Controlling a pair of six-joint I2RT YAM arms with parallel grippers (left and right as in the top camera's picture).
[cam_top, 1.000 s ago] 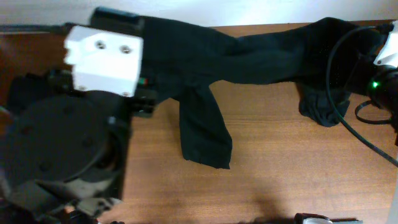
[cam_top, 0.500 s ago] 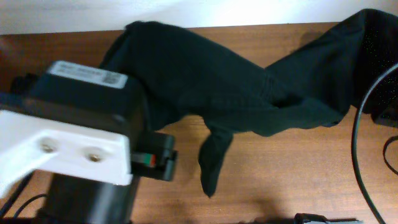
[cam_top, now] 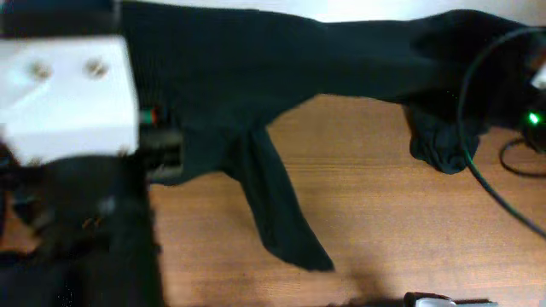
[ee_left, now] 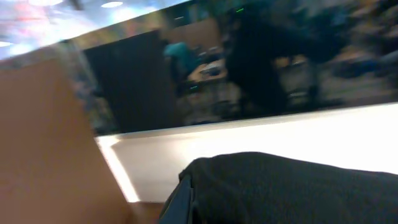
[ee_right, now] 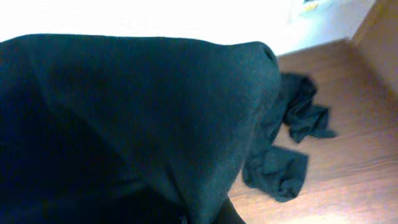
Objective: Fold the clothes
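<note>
The black garment (cam_top: 281, 68) hung stretched straighter than half a second earlier, spanning from the left gripper (cam_top: 162, 147) to the right gripper (cam_top: 531, 95), both clamped shut on it. I judged it nearly ready to lay flat. Its loose sleeve (cam_top: 273, 200) drooped lower between the jaws, and a small crumpled piece (ee_right: 286, 149) lay under the right jaws.

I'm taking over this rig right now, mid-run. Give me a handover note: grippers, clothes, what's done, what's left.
Left gripper: shut, apparently on the black garment.
Right gripper: shut, buried in the same cloth.
Garment: stretched between the arms along the table's back edge, one limb dangling; a separate dark cloth lies bunched on the wood at right.
Done: picked up; no fold visible.
Left: lay it flat, then fold.
</note>
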